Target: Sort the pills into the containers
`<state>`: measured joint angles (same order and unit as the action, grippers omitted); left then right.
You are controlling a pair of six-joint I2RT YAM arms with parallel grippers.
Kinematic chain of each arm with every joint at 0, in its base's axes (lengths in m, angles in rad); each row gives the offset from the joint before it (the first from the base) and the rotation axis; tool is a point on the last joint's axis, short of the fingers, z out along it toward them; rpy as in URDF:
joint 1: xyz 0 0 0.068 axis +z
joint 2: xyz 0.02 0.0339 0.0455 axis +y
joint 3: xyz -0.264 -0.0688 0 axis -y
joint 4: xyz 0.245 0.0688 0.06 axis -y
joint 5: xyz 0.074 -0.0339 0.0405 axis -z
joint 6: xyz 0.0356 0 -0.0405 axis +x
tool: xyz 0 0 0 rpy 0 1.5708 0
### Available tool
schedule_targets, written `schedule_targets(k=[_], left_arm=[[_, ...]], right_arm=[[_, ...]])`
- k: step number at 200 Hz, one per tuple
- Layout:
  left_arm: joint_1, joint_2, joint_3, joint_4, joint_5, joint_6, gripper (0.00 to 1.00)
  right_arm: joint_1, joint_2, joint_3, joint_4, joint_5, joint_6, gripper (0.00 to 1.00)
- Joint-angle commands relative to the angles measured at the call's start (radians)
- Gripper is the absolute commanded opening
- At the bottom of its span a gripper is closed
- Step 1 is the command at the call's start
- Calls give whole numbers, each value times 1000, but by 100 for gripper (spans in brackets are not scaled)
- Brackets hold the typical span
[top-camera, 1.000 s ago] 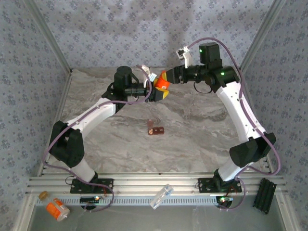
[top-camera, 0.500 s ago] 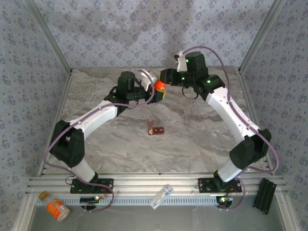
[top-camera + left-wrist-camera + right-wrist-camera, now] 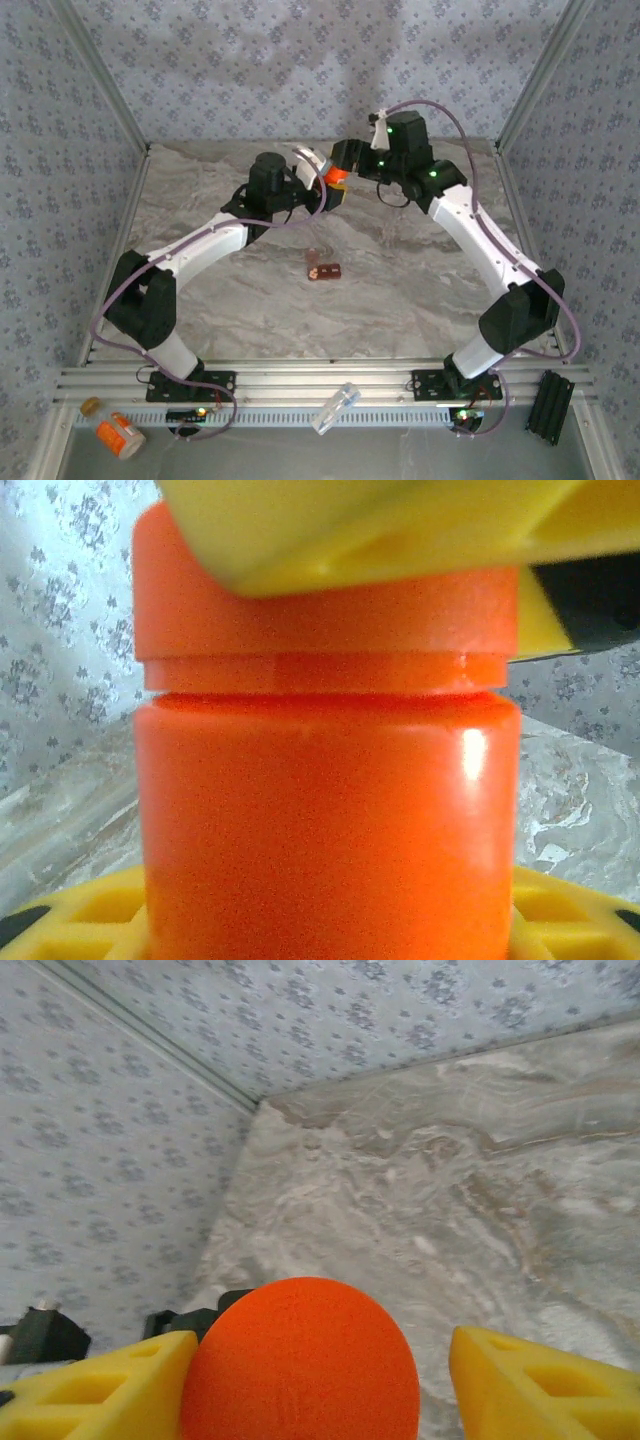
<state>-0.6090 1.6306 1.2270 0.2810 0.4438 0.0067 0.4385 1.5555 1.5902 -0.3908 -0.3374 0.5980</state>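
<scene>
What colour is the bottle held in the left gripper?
The bottle is solid orange, cap included; clearest in the left wrist view.

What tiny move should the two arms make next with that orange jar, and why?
Probably close the right jaws on the round orange cap to twist it: they stand open around it, while the left jaws grip the orange plastic jar, lid on.

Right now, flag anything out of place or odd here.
Two things lie off the marble table: a clear tube askew on the front rail, and a labelled orange bottle on its side at the near-left corner.
</scene>
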Motion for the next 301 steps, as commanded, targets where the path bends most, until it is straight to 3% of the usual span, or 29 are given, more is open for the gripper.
schedule_targets(k=[1,23,52,96,140,239,264,301], left_arm=[[9,-45,-6,113,56,-32,0],[30,-53,-14,125,112,-55,0],[65,-35,17,120,294,-117,0],[73,18,111,10,502,-134,0],[73,36,137,-26,548,-134,0],[69,49,152,-38,558,-131,0],[68,48,154,-44,559,-128,0],[69,43,154,-45,552,-125,0]], right_arm=[[-59,-96,-29,82,-115,16,76],[-124,-154,-62,105,-164,8,79],[-206,-147,-28,65,-300,-92,80],[-205,-46,135,-143,-448,-355,86],[-149,14,236,-274,-448,-461,86],[-108,60,242,-288,-443,-478,81],[-105,69,242,-286,-444,-474,75],[-101,70,230,-278,-452,-458,47]])
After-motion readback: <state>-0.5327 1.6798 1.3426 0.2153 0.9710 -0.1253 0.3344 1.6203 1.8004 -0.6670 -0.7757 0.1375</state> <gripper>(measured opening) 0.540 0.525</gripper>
